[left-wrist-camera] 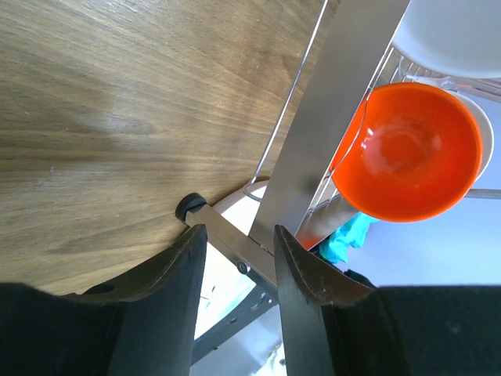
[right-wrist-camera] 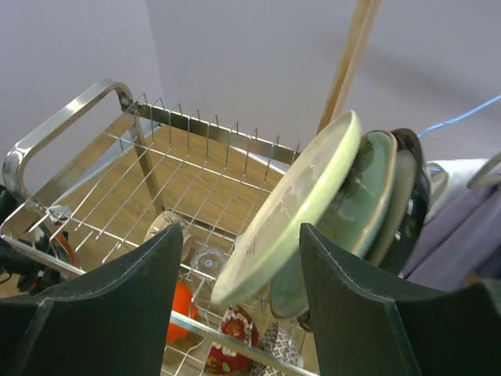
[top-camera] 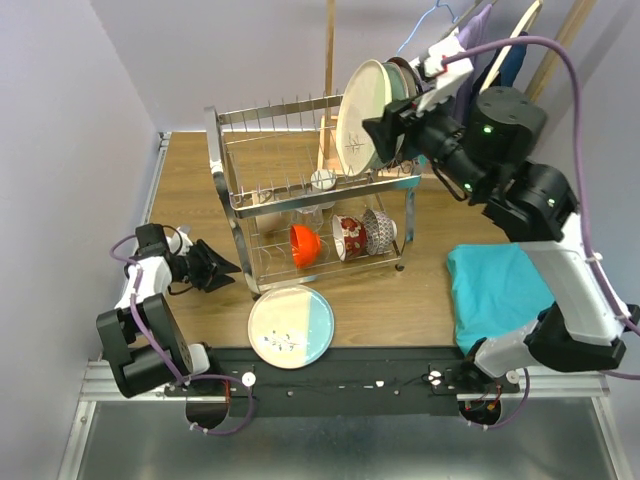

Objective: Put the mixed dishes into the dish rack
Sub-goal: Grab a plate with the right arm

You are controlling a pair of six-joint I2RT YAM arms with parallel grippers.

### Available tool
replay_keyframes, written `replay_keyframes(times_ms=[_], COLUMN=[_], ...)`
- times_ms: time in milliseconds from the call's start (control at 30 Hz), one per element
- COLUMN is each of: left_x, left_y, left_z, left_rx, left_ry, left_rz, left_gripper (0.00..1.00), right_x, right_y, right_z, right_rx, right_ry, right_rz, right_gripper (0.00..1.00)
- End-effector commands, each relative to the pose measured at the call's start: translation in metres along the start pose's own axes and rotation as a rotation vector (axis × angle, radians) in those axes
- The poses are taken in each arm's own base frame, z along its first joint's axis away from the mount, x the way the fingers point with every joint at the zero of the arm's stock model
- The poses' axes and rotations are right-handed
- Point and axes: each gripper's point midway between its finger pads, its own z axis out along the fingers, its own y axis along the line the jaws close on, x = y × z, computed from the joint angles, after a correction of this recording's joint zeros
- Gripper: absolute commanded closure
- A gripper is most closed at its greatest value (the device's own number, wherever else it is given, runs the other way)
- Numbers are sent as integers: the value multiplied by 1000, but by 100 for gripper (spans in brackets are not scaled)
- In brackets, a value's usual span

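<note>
The chrome dish rack [top-camera: 222, 165] stands mid-table. Four plates lean on edge at its upper right: a pale green one [right-wrist-camera: 297, 204] in front, two green ones [right-wrist-camera: 369, 192] and a dark-rimmed one [right-wrist-camera: 412, 184] behind. My right gripper [top-camera: 385, 135] is open, its fingers astride the front plate's lower edge [right-wrist-camera: 241, 235]. An orange bowl [top-camera: 305, 245], a red-patterned bowl [top-camera: 348, 237] and a blue-white bowl [top-camera: 378, 230] sit in the lower tier. A glass [top-camera: 322, 182] and a beige cup [top-camera: 267, 195] sit there too. A cream and light blue plate [top-camera: 290, 327] lies on the table. My left gripper [top-camera: 228, 266] is open and empty.
A teal cloth [top-camera: 500, 285] lies at the right by the right arm. A wooden stand [top-camera: 328, 70] with hangers and clothes [top-camera: 480, 30] rises behind the rack. In the left wrist view the rack's steel post [left-wrist-camera: 329, 102] and the orange bowl [left-wrist-camera: 407, 153] are close ahead.
</note>
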Motion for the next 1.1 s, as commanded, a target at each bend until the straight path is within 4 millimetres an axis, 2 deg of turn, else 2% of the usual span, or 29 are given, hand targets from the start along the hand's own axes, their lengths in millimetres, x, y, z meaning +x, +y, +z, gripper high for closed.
replay_keyframes(times_ms=[0,233,400,467,600,700,800,833,867,967,1067], left_x=[-6,-16,-14,-11,-9,-9,-9,-10,-10,-10,-11], left_y=[-9,-11,-10,-7,-7,-8,-8,-8,-7,-6,-5], left_z=[-2,0,0,1,1,1,1,1,2,3,3], left_rx=[21,15,11,5,10,12,11,12,13,11,8], left_ry=[20,25,30,32,29,27,26,23,25,25,25], left_rz=[6,-9,-4,-11,-14,-16,-24,-26,-30,-32,-33], left_gripper=[51,51,51,51,51,50,50,50,50,50,50], right_x=[14,42,48,57,66,67,65,64,62,54,33], right_y=[-15,-15,-4,-3,-14,-23,-28,-34,-34,-35,-39], right_z=[-33,-19,-2,8,22,29,32,31,32,28,25], right_rx=[8,29,4,19,99,148,178,214,216,212,220], right_ry=[80,139,139,159,176,179,171,165,151,126,55], right_rz=[-35,14,48,52,40,36,28,32,33,33,44], right_gripper=[31,33,35,35,37,47,72,94,100,99,100])
